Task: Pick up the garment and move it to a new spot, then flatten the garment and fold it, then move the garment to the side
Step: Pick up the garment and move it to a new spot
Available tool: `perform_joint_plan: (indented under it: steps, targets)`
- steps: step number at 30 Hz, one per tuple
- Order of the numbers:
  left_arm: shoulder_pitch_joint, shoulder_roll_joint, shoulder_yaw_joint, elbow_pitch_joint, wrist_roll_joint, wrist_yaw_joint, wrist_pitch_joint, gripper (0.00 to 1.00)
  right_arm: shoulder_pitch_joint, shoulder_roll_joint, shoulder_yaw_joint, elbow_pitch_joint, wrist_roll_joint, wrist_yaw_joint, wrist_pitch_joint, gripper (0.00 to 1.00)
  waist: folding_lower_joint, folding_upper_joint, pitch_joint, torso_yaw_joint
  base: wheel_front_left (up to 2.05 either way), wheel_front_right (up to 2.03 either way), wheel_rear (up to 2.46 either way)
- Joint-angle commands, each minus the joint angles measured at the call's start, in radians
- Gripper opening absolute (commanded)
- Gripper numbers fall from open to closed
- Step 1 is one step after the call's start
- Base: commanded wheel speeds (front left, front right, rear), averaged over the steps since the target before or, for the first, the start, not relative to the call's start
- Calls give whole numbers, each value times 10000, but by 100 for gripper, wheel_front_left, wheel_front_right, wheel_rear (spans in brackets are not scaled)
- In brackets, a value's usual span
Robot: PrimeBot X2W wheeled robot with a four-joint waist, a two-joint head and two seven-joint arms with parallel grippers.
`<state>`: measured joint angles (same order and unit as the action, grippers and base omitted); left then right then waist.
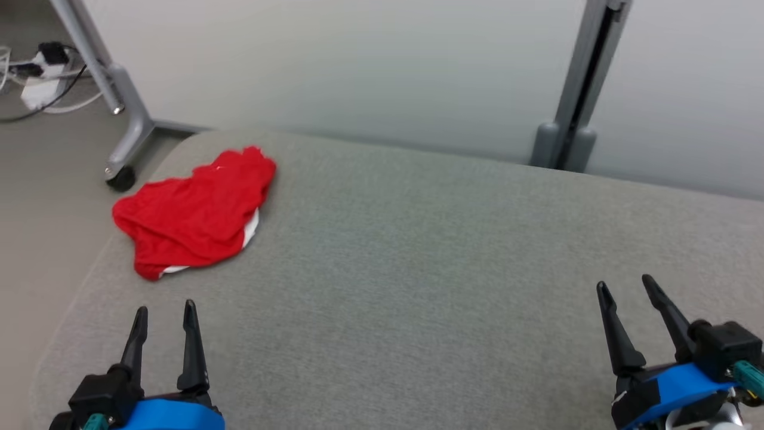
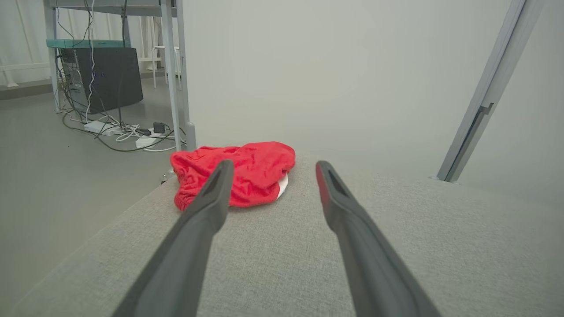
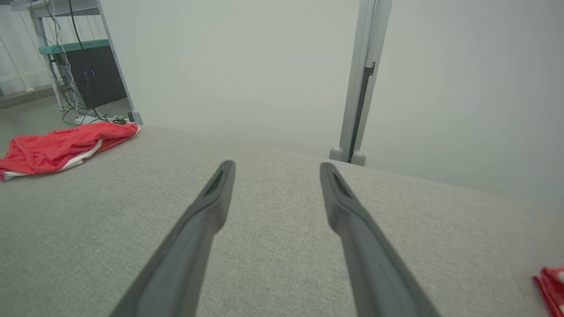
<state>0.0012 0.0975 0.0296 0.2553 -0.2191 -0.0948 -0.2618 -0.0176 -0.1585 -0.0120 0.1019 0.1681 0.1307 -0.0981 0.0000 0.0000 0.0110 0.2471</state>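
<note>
1. Here we are: the red garment (image 1: 194, 215) lies crumpled in a heap at the far left corner of the grey fabric-covered desk (image 1: 418, 251), close to its rounded edge.
2. A sliver of white peeks out under the red along the heap's near and right sides.
3. The left tool (image 1: 166, 307) hovers at the near left of the desk, its two dark fingers spread wide apart, nothing between them.
4. From the left wrist, that left tool (image 2: 274, 164) points straight at the garment (image 2: 246, 171), which sits ahead of the fingertips, clearly apart from them.
5. Over on the other side, the right tool (image 1: 625, 282) hangs above the near right of the desk, fingers parted just as wide, empty as well.
6. The right wrist view has the right tool (image 3: 277, 164) over bare fabric, with the garment (image 3: 61, 147) well off to the left.
7. A bit of red cloth (image 3: 548, 286) pokes in at that view's lower right edge; what it is, I cannot tell.
8. Behind the desk: a pale wall, a grey post (image 1: 573, 89), and to the left a frame leg on a caster (image 1: 122, 176) with cables (image 1: 42, 71) on the floor.
</note>
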Motion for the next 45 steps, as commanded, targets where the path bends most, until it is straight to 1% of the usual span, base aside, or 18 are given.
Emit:
perform_joint_plan:
  steps: [1,5,10,17,19,23,25,26,27,29,30,32,35,38,39,40,45]
  targets:
    - [87,-34,89,-38,67,-29,-42,100,-188,-64,63,-19,33,2,-26,100,0,0,402,678,0,0,0]
    - [140,-131,177,12,89,-87,-41,100,-265,-167,291,155,183,2,-91,100,0,0,404,1295,0,0,0]
    - [189,-195,360,0,113,-149,-41,100,-422,-239,460,322,264,2,-166,100,0,0,435,1650,0,0,0]
    - [132,-294,500,-63,155,-188,-41,100,-482,-272,564,432,271,2,-179,100,0,0,578,1555,0,0,0]
    - [-98,-328,814,-320,-166,-93,-43,100,-495,-276,569,400,259,2,-168,100,0,0,650,1461,0,0,0]
    - [-406,-395,945,-585,-558,-148,-40,100,-557,-283,549,316,273,2,-185,100,0,0,816,1324,0,0,0]
    - [-1215,-189,1130,-930,-852,-94,342,100,-647,-325,558,101,213,2,-155,100,0,0,1148,1193,0,0,0]
    - [-1215,-189,1130,-930,-852,-94,342,100,-647,-325,558,101,213,2,-155,100,0,0,1148,1193,0,0,0]
    - [-1546,-99,1185,-994,-942,-25,633,100,-690,-353,542,-4,187,2,-135,100,0,0,1307,1153,0,0,0]
    - [-2242,102,1348,-813,-1221,94,1545,100,-817,-419,571,-225,161,2,-107,100,0,0,1654,1020,0,0,0]
    - [-2664,294,1435,-665,-1239,228,1952,100,-869,-421,610,-348,134,2,-89,100,0,0,1814,925,0,0,0]
    - [-3459,723,1620,-259,-1397,339,2683,100,-1054,-448,762,-580,65,2,0,100,0,0,2199,629,0,0,0]
    - [-4446,1356,2007,483,-1614,502,3368,100,-1447,-545,1003,-923,42,2,119,100,0,0,2925,88,0,0,0]
    - [-5194,1847,2340,1128,-1924,622,4048,100,-1851,-690,1311,-1293,5,2,234,100,0,0,3779,-520,0,0,0]
    - [-5590,2217,2646,1544,-2243,744,4698,100,-2130,-813,1451,-1601,-35,2,341,100,0,0,4415,-928,0,0,0]
    - [-5733,2323,2697,1668,-2289,790,4993,100,-2262,-852,1483,-1753,-41,2,350,100,0,0,4709,-1115,0,0,0]
    - [-5976,2751,3073,2335,-2631,1509,6571,100,-2453,-805,1508,-2434,-63,2,337,100,0,0,5712,-1810,0,0,0]
